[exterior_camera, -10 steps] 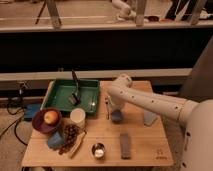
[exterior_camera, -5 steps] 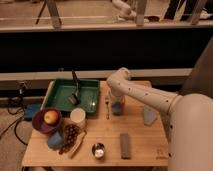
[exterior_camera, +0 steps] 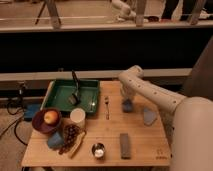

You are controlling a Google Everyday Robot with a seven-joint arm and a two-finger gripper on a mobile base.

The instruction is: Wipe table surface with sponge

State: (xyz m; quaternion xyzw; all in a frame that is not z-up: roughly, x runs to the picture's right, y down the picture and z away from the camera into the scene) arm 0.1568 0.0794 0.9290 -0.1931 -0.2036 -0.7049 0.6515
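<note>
The table surface (exterior_camera: 100, 127) is a light-brown wooden plank top with a small dark mark near its front right corner. The sponge (exterior_camera: 128, 105), a small medium-blue block, rests on the table right of the middle, next to a fork (exterior_camera: 106, 106). My gripper (exterior_camera: 127, 99) comes straight down on the sponge from the white arm's bent elbow (exterior_camera: 131, 78) and is shut on it, pressing it to the wood. The fingertips are hidden behind the wrist and the sponge.
A green tray (exterior_camera: 60, 90) holding a black brush stands at the back left. A white cup (exterior_camera: 77, 116), a bowl with an apple (exterior_camera: 46, 120), grapes (exterior_camera: 71, 134) and a light-blue chunk (exterior_camera: 55, 140) crowd the front left. A metal cup (exterior_camera: 98, 150), a grey block (exterior_camera: 124, 145) and a pale grey-blue flat piece (exterior_camera: 149, 116) lie nearby.
The gripper and the sponge have moved together, first toward the back of the table, then to the right. The arm's elbow has swung right with them.
</note>
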